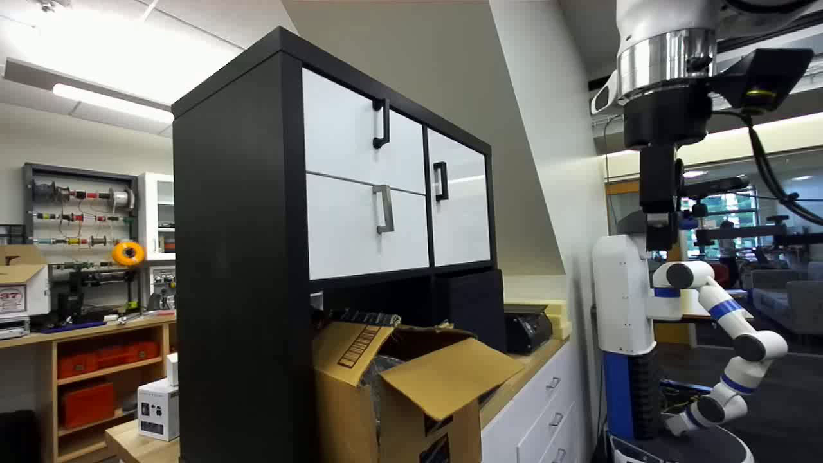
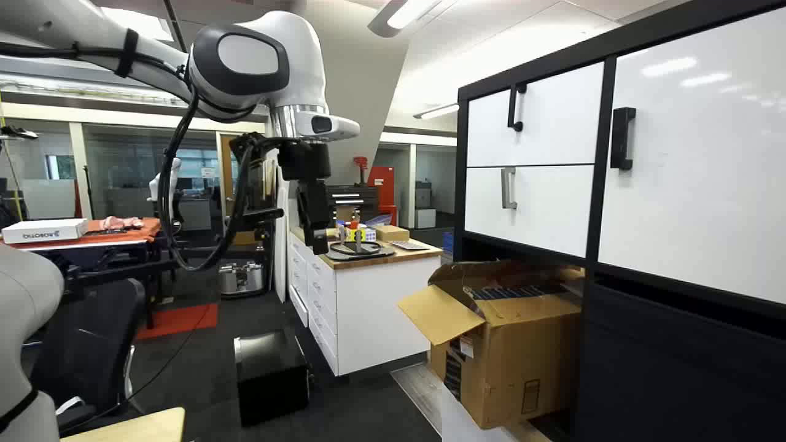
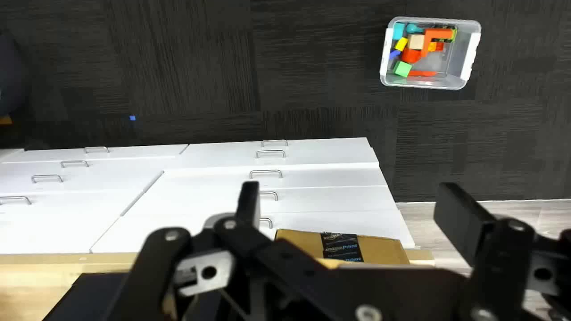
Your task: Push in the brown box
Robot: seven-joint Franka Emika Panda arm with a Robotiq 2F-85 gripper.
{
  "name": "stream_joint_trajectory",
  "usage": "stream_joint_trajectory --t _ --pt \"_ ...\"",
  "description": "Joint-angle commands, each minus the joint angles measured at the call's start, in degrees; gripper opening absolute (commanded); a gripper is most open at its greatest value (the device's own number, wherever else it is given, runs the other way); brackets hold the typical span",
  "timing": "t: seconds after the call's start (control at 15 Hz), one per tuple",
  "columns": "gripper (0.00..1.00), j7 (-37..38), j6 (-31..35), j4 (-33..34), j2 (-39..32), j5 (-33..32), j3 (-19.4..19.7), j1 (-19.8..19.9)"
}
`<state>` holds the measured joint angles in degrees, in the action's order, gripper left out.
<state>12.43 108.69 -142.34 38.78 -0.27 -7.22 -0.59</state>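
Foremost in the wrist view, the end effector (image 3: pixel 352 205) stands wide-spread, apart from the brown box (image 2: pixel 528 356), which juts out below white cabinet doors (image 2: pixel 552 209).

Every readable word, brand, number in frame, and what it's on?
"amazon Prime": black tape on the brown box, wrist view.
"ROBOTIQ", upside down: flat white carton, in an exterior view.
"37", possibly cut off: open carton, in an exterior view.
Too small or blurred: brown box's flap print and white sticker, lettering on small white carton, label on red cabinet.
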Motion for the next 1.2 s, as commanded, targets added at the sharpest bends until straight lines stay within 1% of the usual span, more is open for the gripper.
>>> stream_joint_trajectory --t 0.0,0.6,0.93,1.13 --pt "1.0 0.1 -0.1 0.1 0.0 -0.1 0.2 -0.2" --pt "1.0 0.1 -0.1 0.1 0.0 -0.1 0.2 -0.2" --pt "1.0 1.2 3.3 -2.9 -1.3 0.3 -0.7 -0.6" --pt "1.0 2.2 6.8 -5.8 -2.9 0.8 -1.6 -0.9"
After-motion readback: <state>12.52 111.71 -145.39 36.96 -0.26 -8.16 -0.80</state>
